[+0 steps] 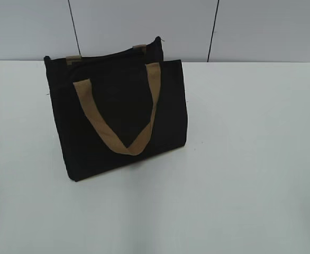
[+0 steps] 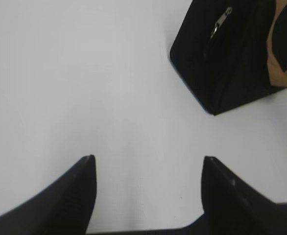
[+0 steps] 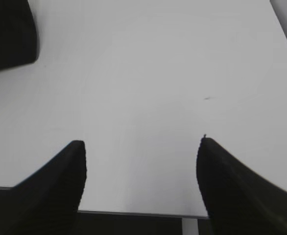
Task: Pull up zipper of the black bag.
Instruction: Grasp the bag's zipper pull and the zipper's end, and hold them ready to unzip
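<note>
While the boxy black fabric bag stands alone on the white table, its silver zipper pull remains untouched; left gripper and right gripper hover apart from it, jaws spread wide and empty.

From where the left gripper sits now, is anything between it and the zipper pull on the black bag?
Nothing visible. In the left wrist view the left gripper is open over bare white table, and the zipper with its silver pull shows uncovered on the black bag ahead to the right. The tan handle hangs on another face.
</note>
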Robot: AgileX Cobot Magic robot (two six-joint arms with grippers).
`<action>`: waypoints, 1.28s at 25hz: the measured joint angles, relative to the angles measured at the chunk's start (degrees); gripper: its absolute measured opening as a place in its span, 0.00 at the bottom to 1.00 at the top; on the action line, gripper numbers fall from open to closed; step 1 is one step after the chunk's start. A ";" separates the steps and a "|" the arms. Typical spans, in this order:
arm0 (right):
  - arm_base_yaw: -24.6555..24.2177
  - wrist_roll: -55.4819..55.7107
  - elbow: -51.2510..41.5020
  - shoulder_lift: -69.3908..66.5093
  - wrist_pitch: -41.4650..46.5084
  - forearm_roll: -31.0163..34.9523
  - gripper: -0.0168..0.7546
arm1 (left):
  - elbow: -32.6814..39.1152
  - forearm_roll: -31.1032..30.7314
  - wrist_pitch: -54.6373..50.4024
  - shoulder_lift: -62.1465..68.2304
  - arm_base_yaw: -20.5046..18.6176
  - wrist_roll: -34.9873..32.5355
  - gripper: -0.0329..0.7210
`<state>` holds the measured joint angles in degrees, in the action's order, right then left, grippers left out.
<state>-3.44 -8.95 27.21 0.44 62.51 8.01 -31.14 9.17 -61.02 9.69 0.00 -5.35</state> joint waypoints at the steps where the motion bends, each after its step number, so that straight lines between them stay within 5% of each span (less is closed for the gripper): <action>1: 0.00 0.00 0.40 0.00 0.00 0.98 0.71 | -0.16 0.09 0.46 2.86 0.00 -0.77 0.70; 12: 0.00 -1.26 15.89 -23.06 2.12 2.96 0.71 | -2.38 7.36 22.04 27.62 0.00 -14.89 0.69; 17: 1.36 -3.30 23.63 -32.53 3.14 3.16 0.71 | -2.40 23.57 32.72 38.64 0.00 -36.56 0.69; 27: 2.23 -9.31 34.93 -46.62 1.29 5.23 0.71 | -2.45 67.30 30.23 59.56 -1.03 -88.96 0.69; 32: 6.51 -10.28 41.08 -55.05 1.24 5.34 0.71 | -2.45 76.33 25.12 68.01 -4.91 -105.37 0.69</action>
<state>3.07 -19.23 68.29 -54.61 63.75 13.35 -33.59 85.50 -35.91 77.70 -4.91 -110.72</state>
